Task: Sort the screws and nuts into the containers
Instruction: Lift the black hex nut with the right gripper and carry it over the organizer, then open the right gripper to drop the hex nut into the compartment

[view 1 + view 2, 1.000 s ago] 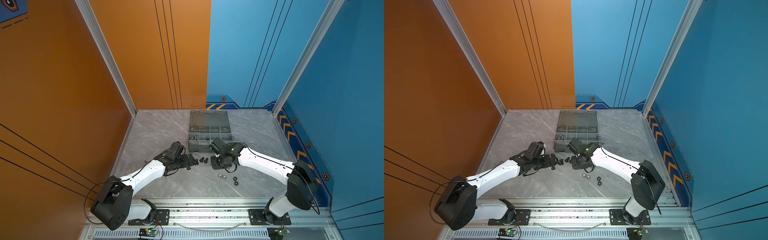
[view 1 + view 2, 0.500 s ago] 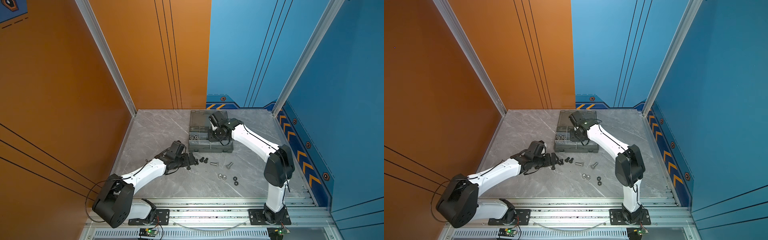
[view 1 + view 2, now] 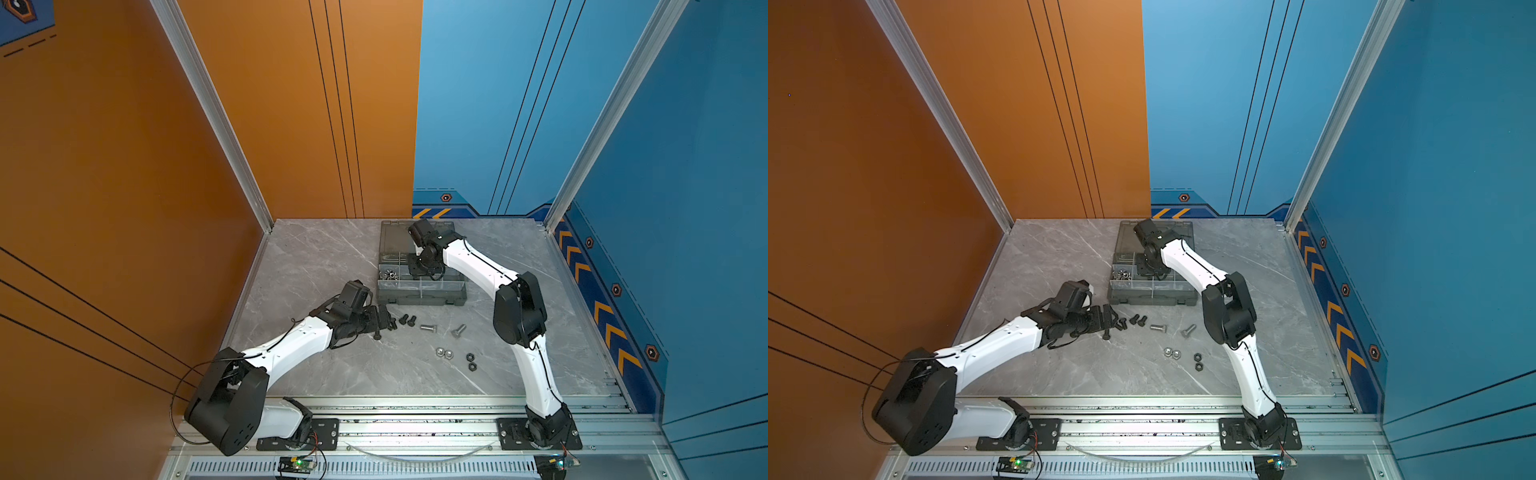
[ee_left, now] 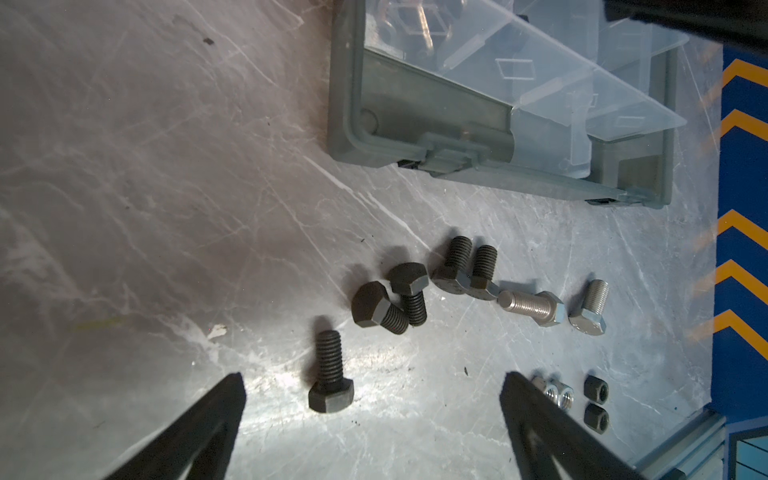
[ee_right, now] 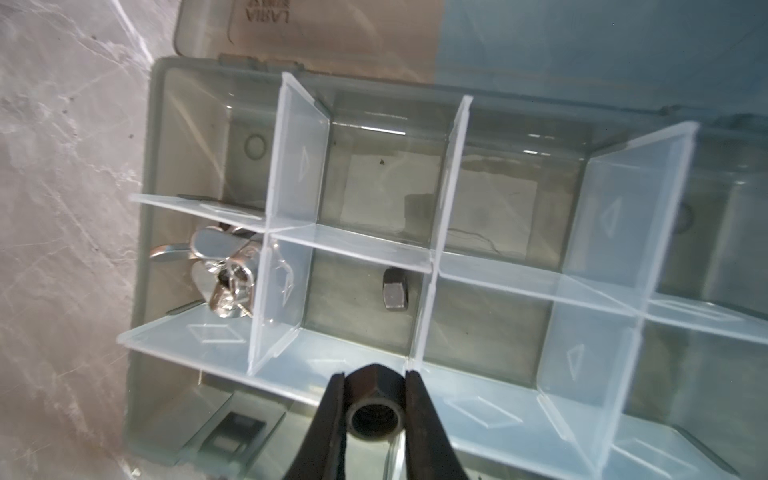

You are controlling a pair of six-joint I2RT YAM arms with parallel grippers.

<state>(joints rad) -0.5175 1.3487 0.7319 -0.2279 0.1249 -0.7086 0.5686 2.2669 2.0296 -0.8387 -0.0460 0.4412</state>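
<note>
since a second ago our right arm has swung from the loose bolts [image 3: 408,319] on the table [image 3: 332,266] to over the organiser case [image 3: 419,297], while our left arm stays put. our right gripper [image 5: 375,384] is clamped on a black hex nut [image 5: 376,411], its bore facing back along the gripper, above the compartments. another black nut [image 5: 395,294] lies in one compartment, beside the wing nuts [image 5: 224,266]. our left gripper [image 4: 372,380] stands spread wide, holding nothing, with a black bolt [image 4: 330,374] lying flat between its tips, head nearest the gripper, thread pointing towards the case.
</note>
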